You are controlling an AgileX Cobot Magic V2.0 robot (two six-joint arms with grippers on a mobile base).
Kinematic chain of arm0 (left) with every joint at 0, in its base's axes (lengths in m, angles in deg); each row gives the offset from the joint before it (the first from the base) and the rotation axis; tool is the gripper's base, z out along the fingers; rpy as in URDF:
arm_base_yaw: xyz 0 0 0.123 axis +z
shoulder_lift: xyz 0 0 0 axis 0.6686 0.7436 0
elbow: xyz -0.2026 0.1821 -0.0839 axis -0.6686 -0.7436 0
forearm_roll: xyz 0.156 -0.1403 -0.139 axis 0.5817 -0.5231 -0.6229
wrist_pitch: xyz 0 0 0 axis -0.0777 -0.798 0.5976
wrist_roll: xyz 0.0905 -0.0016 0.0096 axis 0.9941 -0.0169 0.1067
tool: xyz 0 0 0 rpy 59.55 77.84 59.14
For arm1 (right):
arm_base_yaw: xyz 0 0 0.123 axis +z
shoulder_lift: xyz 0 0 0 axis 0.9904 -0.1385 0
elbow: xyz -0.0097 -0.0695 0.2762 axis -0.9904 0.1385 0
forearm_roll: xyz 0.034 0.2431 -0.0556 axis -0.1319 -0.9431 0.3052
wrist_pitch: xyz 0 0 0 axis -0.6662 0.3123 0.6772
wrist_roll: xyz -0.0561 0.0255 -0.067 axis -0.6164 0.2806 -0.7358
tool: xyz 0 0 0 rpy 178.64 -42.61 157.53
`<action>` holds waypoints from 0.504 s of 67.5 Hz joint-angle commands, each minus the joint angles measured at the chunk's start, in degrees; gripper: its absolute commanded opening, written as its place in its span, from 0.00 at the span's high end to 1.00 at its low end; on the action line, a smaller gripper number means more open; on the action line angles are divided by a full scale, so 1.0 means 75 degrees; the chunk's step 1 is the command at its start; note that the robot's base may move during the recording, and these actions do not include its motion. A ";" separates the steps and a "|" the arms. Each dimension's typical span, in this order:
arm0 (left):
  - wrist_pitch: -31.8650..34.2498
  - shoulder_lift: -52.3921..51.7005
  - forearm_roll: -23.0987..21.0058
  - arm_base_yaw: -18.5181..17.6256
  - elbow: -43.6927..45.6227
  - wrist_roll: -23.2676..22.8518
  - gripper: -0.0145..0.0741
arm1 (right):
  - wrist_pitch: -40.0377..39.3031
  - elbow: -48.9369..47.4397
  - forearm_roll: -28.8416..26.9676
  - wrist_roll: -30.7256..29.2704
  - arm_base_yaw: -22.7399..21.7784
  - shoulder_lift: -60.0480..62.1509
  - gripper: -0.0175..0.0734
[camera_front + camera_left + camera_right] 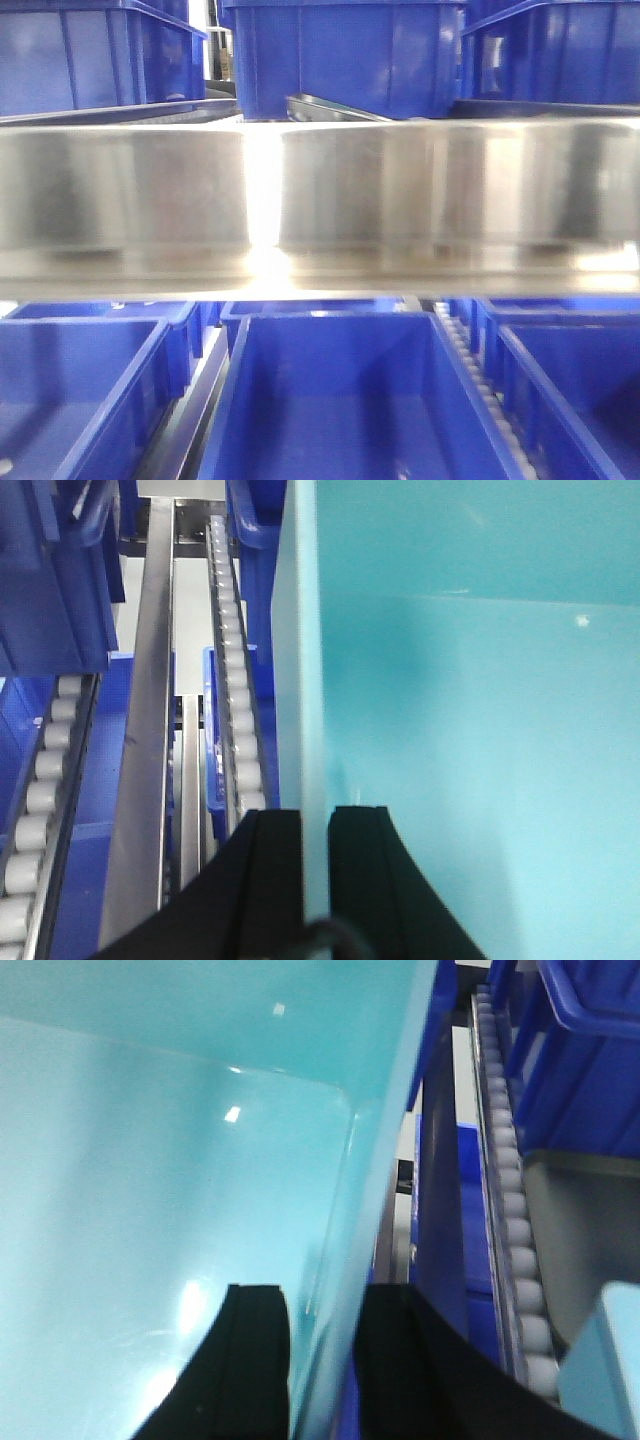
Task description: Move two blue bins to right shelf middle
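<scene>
While the left gripper (pixel 315 815) pinches a wall of the big pale cyan-blue plastic bin (pixel 480 730), the right gripper (pixel 320 1290) pinches another.

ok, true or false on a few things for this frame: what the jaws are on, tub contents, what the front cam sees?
1. The left jaws straddle a wall of the pale cyan plastic tub. True.
2. The right jaws hold nothing. False: they close on a cyan tub wall.
3. The tub is full of parts. False: its visible interior is bare.
4. The front view shows dark blue plastic bins above and below a steel shelf beam. True.
</scene>
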 commanded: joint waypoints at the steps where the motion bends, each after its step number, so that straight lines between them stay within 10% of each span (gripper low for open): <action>1: 0.0497 -0.0120 -0.0481 -0.0162 0.0129 -0.0011 0.96 | -0.0340 -0.0054 0.0124 0.0186 0.0010 0.0003 0.98; 34: 0.0497 -0.0100 -0.0481 -0.0162 0.0129 -0.0011 0.96 | -0.0374 -0.0054 0.0124 0.0186 0.0010 0.0003 0.98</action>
